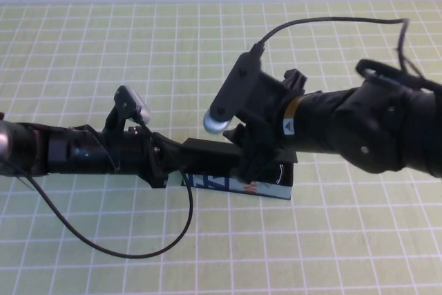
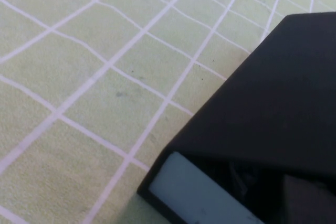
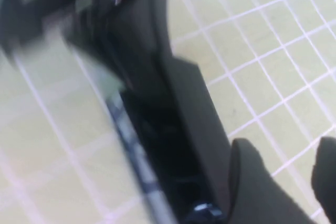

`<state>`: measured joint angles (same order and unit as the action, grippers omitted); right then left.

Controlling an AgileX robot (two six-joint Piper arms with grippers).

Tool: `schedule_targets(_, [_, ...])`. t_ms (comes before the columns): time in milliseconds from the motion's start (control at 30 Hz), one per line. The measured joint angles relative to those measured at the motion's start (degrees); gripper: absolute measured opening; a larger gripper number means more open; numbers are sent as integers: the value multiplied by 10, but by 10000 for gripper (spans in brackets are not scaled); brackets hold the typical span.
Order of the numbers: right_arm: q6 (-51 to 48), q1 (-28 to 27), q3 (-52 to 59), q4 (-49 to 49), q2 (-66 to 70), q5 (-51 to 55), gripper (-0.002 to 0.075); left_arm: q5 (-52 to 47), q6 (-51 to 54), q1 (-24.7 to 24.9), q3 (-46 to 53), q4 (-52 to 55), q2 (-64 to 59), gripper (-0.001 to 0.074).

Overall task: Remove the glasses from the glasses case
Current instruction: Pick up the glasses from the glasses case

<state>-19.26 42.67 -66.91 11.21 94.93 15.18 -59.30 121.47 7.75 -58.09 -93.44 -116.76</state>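
Observation:
The glasses case (image 1: pixel 266 183) is a matte black box in the middle of the mat, with a blue, white and orange front strip. My left gripper (image 1: pixel 170 164) is at its left end; the left wrist view shows only the black lid (image 2: pixel 273 93) over a pale inner strip. My right gripper (image 1: pixel 254 160) hangs over the case's right half. In the right wrist view its two dark fingers (image 3: pixel 254 182) stand apart with bare mat between them, beside the case (image 3: pixel 191 108), whose inside is a dark hollow. The glasses cannot be made out.
A green mat with a white grid (image 1: pixel 103 46) covers the table. A black cable (image 1: pixel 131 250) loops from the left arm across the near mat. Another cable (image 1: pixel 331 22) arches above the right arm.

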Motion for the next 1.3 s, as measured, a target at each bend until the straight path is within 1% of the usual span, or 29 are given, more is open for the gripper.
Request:
schedule_targets(33, [18, 0, 0, -26, -14, 14, 237, 0, -3, 0, 0, 0, 0, -4])
schedule_targets(100, [46, 0, 0, -77, -37, 49, 206, 1, -7, 0, 0, 0, 0, -4])
schedule_targets(233, [94, 0, 0, -166, -54, 154, 55, 1, -9, 0, 0, 0, 0, -4])
schedule_targets(333, [127, 0, 0, -190, -43, 205, 3, 1, -9, 0, 0, 0, 0, -4])
schedule_targets(467, [160, 0, 0, -184, -9, 206, -12, 1, -10, 0, 0, 0, 0, -4])
schedule_targets(633, [172, -1, -17, -173, 48, 194, -15, 1, -11, 0, 0, 0, 0, -4])
schedule_targets(700, [173, -6, -39, -171, 69, 193, -15, 1, -11, 0, 0, 0, 0, -4])
schedule_targets(833, [173, -32, -92, -170, 102, 198, -15, 1, -11, 0, 0, 0, 0, -4])
schedule_targets(1000, [173, -61, -159, -165, 143, 236, -16, 1, -11, 0, 0, 0, 0, -4])
schedule_targets(1300, [162, -85, -277, -155, 184, 302, -16, 1, -11, 0, 0, 0, 0, -4])
